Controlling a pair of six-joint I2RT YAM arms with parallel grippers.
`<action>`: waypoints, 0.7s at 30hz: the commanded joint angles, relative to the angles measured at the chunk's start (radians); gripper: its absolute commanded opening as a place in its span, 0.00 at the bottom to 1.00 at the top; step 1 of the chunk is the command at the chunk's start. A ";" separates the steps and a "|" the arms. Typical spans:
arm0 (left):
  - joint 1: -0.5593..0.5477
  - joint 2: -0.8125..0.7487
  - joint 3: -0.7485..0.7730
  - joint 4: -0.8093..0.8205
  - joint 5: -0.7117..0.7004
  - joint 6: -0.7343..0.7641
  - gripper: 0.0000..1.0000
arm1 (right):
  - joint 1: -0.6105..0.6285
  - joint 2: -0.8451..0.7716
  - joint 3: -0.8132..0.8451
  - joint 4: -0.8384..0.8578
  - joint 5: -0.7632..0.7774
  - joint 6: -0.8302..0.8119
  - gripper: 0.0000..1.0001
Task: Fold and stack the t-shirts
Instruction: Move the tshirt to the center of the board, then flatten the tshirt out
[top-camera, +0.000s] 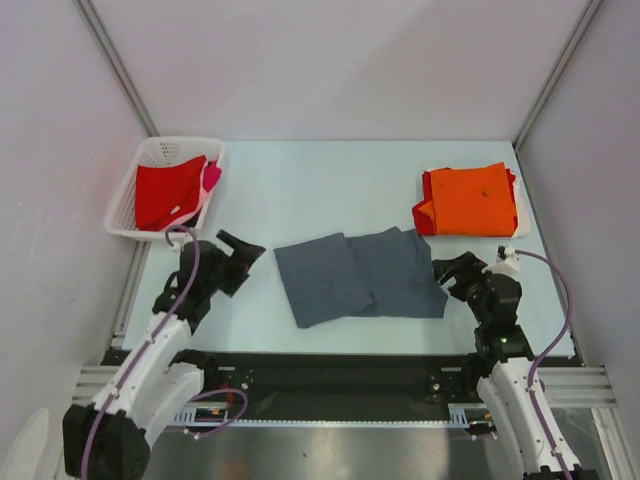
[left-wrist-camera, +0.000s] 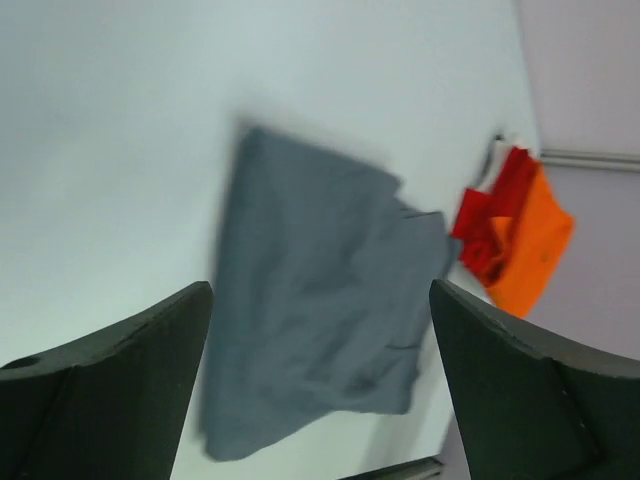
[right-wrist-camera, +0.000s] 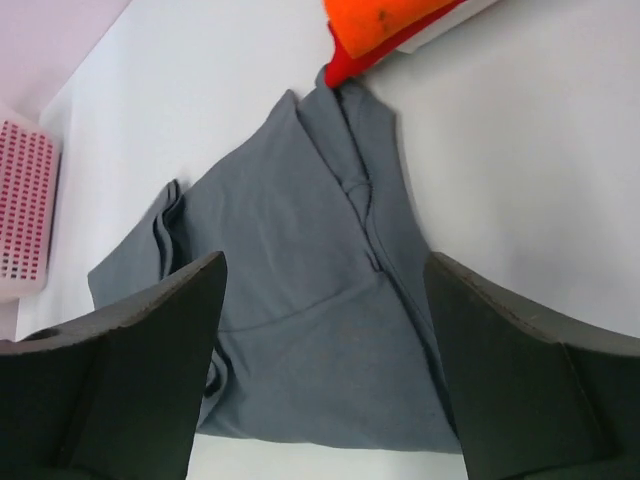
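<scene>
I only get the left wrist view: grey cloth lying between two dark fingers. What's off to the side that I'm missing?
Observer: A white plastic lattice basket stands at the far left.
Operator: Anything in it?
Observer: A red t-shirt, with pink cloth at its right edge.
Operator: And the other arm?
Observer: The right gripper is open beside the dark slate-grey t-shirt's right edge.

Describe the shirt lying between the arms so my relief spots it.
On the pale table, look at the near middle, between the left gripper and right gripper. The grey t-shirt lies partly folded: the only grey cloth, unlike the orange shirt stacked far right and the red shirt in the basket.
</scene>
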 joint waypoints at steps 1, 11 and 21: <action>-0.008 -0.203 -0.046 0.039 -0.079 0.105 0.96 | 0.010 0.016 -0.003 0.073 -0.085 -0.046 0.85; -0.152 0.034 -0.014 0.163 -0.079 0.351 0.95 | 0.142 0.367 0.159 0.191 -0.043 -0.088 0.63; -0.338 0.430 0.318 0.159 -0.128 0.446 0.93 | 0.182 0.872 0.558 0.048 0.036 -0.129 0.50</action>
